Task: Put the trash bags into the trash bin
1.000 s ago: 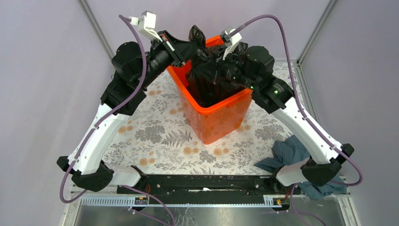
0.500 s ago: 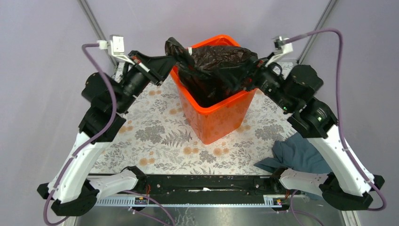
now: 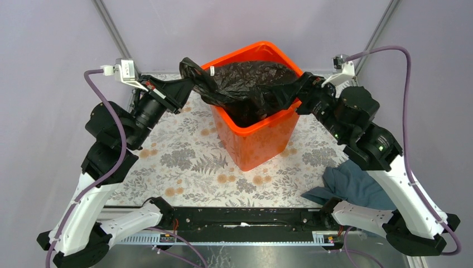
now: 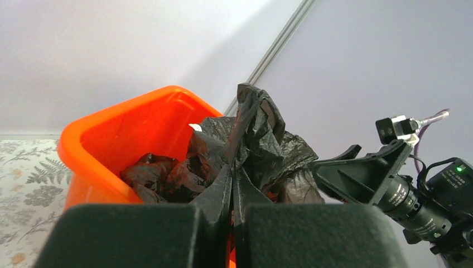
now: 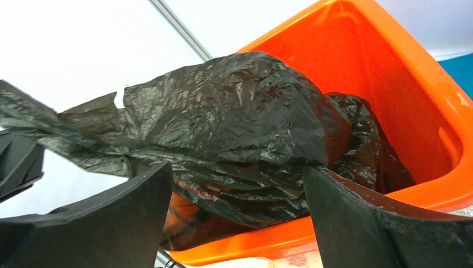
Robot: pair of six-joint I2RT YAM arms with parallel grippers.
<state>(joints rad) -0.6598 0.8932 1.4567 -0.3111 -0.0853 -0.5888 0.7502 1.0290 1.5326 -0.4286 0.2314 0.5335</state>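
Note:
The orange trash bin (image 3: 257, 139) stands upright mid-table. The black trash bag (image 3: 248, 78) is stretched across its mouth, with part of it hanging down inside. My left gripper (image 3: 188, 85) is just outside the bin's left rim, shut on a bunched corner of the bag. In the left wrist view the fingers (image 4: 223, 190) are pressed together with the film (image 4: 254, 125) rising from them. My right gripper (image 3: 301, 92) is at the bin's right rim. In the right wrist view, it (image 5: 237, 167) stands open, and the bag (image 5: 223, 111) lies across above its spread fingertips, touching the right one.
A grey-blue cloth (image 3: 348, 184) lies on the floral tablecloth (image 3: 184, 162) beside the right arm's base. Pale enclosure walls stand close behind and to both sides of the bin. A strip of bright blue (image 5: 460, 70) shows past the bin in the right wrist view.
Both arms have swung outward from over the bin, pulling the bunched bag wide across its mouth. The right gripper has opened. The left stayed shut on the bag.

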